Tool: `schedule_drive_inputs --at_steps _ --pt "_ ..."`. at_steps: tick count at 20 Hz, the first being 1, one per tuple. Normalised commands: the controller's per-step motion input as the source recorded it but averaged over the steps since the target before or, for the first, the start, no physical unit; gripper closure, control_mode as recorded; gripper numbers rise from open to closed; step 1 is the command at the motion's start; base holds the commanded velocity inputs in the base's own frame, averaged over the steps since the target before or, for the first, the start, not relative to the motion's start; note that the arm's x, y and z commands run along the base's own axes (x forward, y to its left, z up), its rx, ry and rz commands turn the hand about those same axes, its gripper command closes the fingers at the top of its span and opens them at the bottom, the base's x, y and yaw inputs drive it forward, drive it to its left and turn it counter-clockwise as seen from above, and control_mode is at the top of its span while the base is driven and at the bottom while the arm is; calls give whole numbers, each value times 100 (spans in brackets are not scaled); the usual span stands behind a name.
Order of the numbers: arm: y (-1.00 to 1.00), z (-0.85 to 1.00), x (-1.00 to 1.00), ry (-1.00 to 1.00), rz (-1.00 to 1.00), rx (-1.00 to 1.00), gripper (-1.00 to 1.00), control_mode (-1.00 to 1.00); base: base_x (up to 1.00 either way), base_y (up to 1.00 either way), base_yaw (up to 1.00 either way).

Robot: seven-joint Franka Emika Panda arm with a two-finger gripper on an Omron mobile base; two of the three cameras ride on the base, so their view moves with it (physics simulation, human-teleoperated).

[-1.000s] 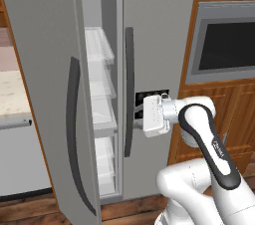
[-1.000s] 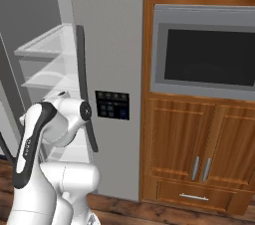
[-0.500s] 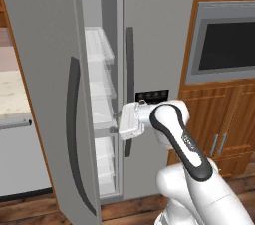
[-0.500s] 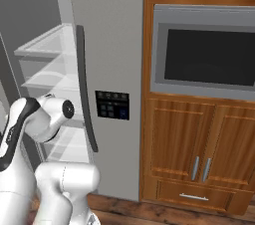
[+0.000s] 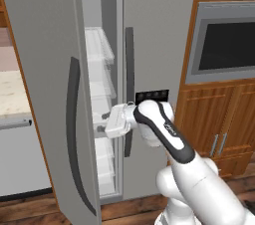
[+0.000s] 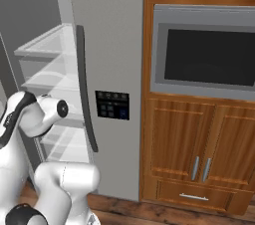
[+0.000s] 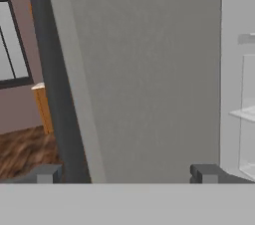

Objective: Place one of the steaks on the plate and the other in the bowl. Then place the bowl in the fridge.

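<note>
fridge (image 5: 154,30): tall grey two-door one, smack in the middle of the left base view. Left door (image 5: 47,69) hangs swung open toward the camera, right door is closed.
fridge inside: pale clear shelves (image 5: 99,50) stacked one over another in the open left half, and I can't spot any food on the ones I can see.
handles: dark curved bar on the open door (image 5: 72,134), another on the closed door (image 6: 85,89), both running top to bottom.
control panel (image 6: 112,105): small black square on the closed door, just right of that door's handle.
gripper (image 7: 127,173): fingers spread wide apart with nothing between them. It sits at the gap between the two doors, about mid-height, pointing in toward the open door's inner face.
fingertips (image 7: 208,173): two little dark stubs at the bottom of the hand view, grey door panel straight ahead, a sliver of shelf off to the right.
arm (image 5: 164,134): white, bent at the elbow right in front of the closed door.
oven (image 6: 206,55): built-in, dark window, set in the wood wall right of the fridge.
cabinets (image 6: 199,154): brown wood doors under the oven with silver bar pulls.
counter (image 5: 12,94): light stone top, off to the left behind the open door.
floor (image 6: 149,211): dark wood planks.
</note>
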Motion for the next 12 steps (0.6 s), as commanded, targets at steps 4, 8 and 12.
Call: schedule_drive_inputs --at_steps 4,8,12 --pt "9 -16 21 0 4 1 -100 -100 0 0 0" --pt "61 -36 11 4 17 3 -100 -100 0 0 0" --pt "75 -41 3 3 21 3 -100 -100 0 0 0"
